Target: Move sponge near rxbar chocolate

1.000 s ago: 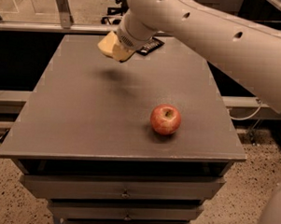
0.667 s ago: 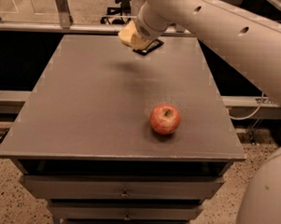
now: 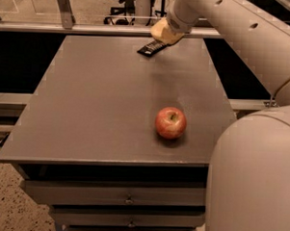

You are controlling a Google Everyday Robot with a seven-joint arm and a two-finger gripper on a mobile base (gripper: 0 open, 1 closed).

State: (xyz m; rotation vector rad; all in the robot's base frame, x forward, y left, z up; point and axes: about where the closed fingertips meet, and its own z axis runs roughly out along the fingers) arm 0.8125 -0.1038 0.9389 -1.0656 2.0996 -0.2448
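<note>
The pale yellow sponge (image 3: 162, 34) is at the far edge of the grey table (image 3: 87, 110), held in my gripper (image 3: 170, 29), which reaches down from the upper right and is shut on it. The rxbar chocolate (image 3: 150, 48), a flat black bar, lies on the table just to the front left of the sponge. The sponge's lower edge is right beside the bar's far end; I cannot tell whether they touch. My gripper's fingers are mostly hidden behind the sponge and the wrist.
A red apple (image 3: 170, 122) stands on the table at the front right. My white arm (image 3: 245, 30) spans the upper right, and a large arm segment (image 3: 253, 180) fills the lower right corner. Drawers (image 3: 127, 198) sit under the tabletop.
My gripper has carried the sponge rightward and toward the far edge, from left of the black bar to just behind and right of it. The apple has not moved.
</note>
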